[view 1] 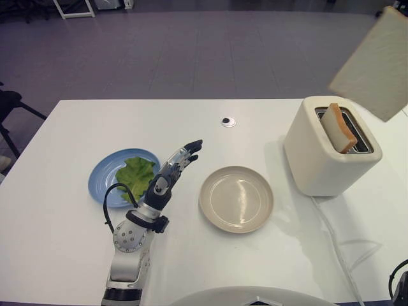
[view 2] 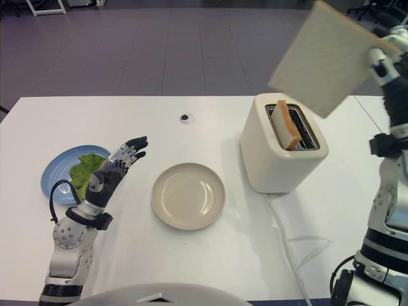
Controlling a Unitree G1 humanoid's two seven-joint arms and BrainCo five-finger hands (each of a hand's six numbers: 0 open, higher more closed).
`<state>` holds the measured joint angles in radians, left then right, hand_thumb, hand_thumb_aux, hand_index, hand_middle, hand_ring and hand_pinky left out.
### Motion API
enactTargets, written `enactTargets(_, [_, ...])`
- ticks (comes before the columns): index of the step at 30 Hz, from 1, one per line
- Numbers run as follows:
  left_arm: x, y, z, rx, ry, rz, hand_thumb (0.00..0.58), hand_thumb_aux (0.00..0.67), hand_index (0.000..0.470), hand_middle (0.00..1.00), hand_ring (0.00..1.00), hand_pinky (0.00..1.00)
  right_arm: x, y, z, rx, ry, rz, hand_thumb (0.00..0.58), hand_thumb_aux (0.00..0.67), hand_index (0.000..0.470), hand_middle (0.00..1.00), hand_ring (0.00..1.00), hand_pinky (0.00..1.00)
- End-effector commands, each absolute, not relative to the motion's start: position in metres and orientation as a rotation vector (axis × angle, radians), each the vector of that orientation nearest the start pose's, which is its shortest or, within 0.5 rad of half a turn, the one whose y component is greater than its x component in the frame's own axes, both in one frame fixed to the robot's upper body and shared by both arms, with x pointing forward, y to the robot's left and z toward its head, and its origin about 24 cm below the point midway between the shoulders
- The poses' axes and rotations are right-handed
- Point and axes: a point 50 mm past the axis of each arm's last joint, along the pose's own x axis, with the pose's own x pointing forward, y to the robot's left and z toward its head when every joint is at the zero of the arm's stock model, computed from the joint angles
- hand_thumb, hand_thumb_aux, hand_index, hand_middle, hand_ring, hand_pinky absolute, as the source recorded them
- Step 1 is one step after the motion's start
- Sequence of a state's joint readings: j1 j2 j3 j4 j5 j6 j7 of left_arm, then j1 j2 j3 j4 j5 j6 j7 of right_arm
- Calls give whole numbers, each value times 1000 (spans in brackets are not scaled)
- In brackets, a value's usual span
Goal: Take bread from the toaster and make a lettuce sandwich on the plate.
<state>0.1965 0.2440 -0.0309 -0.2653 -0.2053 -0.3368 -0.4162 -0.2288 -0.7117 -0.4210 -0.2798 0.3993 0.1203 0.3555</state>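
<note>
My right hand (view 2: 387, 60) is raised high at the right edge, shut on a slice of bread (view 2: 325, 58) held well above the cream toaster (view 2: 280, 153). A second slice (view 1: 338, 128) stands tilted in the toaster's slot. A beige plate (view 1: 236, 198) sits bare at the table's middle, left of the toaster. A lettuce leaf (view 1: 136, 174) lies on the blue plate (view 1: 104, 173) at the left. My left hand (view 1: 173, 169) hovers open just right of the blue plate, fingers stretched toward the back right.
A small dark disc (view 1: 228, 121) is set in the white table (view 1: 76, 248) behind the plates. The toaster's white cable (view 1: 338, 245) runs down the table toward the front right edge. Grey floor lies beyond the far edge.
</note>
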Motion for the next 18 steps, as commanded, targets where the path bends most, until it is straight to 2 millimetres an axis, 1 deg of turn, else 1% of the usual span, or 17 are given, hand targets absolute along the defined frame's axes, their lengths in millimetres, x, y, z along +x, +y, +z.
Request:
enactTargets(1, [205,164,91,117,-373,-456,0,0,0,0,0,0,238,-219,216,-314,-339,591,580,670,470,0,0,0])
enactTargets(3, [205,164,91,117,-373,-454,0,0,0,0,0,0,234,-199,204,-271,-279,719,580,670,470,0,0,0])
enactTargets(7, [205,165,91,117,-374,-453,0,0,0,0,0,0,234,-170,179,-262,-186,845,580,670,470,0,0,0])
enactTargets(9, [206,164,91,115,-376,-455,0,0,0,0,0,0,234,-157,161,-284,-118,896,580,670,470,0,0,0])
enactTargets(11, [206,163,91,113,-378,-458,0,0,0,0,0,0,236,-150,140,-338,-52,919,580,670,470,0,0,0])
enactTargets(14, [206,162,92,111,-379,-458,0,0,0,0,0,0,247,-146,112,-412,10,902,580,670,470,0,0,0])
enactTargets(16, [206,162,92,110,-380,-458,0,0,0,0,0,0,252,-144,99,-435,30,898,580,670,470,0,0,0])
enactTargets(18, [206,162,92,108,-380,-458,0,0,0,0,0,0,253,-141,91,-468,23,910,580,670,470,0,0,0])
